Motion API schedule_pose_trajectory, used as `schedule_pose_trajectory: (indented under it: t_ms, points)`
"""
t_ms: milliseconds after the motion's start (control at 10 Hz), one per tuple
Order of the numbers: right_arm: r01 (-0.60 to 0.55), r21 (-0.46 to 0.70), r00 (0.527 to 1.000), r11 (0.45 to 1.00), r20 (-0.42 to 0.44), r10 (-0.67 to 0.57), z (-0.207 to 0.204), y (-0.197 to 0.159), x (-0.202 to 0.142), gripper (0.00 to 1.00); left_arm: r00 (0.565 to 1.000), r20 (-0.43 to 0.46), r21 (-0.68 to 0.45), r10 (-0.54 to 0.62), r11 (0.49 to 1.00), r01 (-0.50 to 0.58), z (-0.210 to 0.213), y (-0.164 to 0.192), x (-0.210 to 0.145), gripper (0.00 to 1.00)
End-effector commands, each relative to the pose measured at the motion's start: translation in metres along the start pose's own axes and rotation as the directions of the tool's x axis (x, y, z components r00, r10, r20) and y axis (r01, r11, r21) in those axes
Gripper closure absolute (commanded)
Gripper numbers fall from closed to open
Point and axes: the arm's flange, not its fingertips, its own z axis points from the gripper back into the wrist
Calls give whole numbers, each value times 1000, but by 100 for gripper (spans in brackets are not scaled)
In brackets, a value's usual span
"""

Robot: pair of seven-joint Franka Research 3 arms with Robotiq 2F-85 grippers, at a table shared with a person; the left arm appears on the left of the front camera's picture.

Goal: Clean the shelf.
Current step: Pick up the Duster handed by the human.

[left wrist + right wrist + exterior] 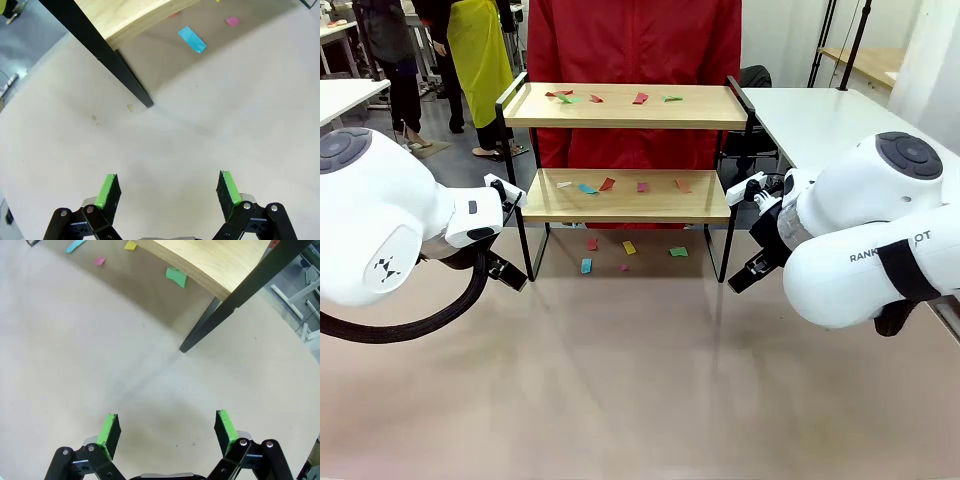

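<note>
"Wooden boards in a thin black frame, then. Where did the shelf (620, 118) stand?"

"At the far middle of the counter (640, 380), upright on its legs, just in front of a person (630, 40) in a red jacket. Its long axis ran left to right across the counter. The raised rails sat at either end and the open front faced the robot."

"And the arms?"

"Both sets of jaws were spread wide and held nothing. The left jaws, green pads (105, 190) well apart, hung over bare counter near the shelf's front left leg (100, 50). The right jaws, pads (225, 424) just as far apart, hung by the front right leg (212, 315)."

"So what did the step call for?"

"Picking up the paper scraps (607, 184), I judged. Some lay on the top board, some on the lower, and more on the counter beneath. Flat paper would have wanted the jaws narrowed first, then a straight descent so the pad tips could pinch an edge. The top board looked reachable from above. The lower board had little headroom, so I'd have come in through the open front, low and level, between the legs. I'd also have kept clear of the rails, since a knock could have slid the whole light frame."
</note>
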Motion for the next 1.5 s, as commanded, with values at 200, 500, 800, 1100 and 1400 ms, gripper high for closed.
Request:
schedule_pose_trajectory:
  t_ms: [200,500,800,1100,1400]
  points:
    - [19,19,999,1000,32,-19,25,-13,6,0,1000,1,-64,-31,997,31,15,9,8,0]
    - [32,91,989,995,142,-45,98,-53,7,0,997,69,-195,-47,979,60,75,46,20,0]
    - [-6,160,954,987,296,-42,157,-123,-20,0,982,124,-345,-142,922,177,130,110,13,0]
    - [-168,220,910,961,410,65,174,-211,-58,0,894,331,-450,-301,783,430,133,197,-13,0]
    - [-222,208,871,952,481,98,148,-282,-97,0,806,501,-391,-314,749,535,110,224,-37,0]
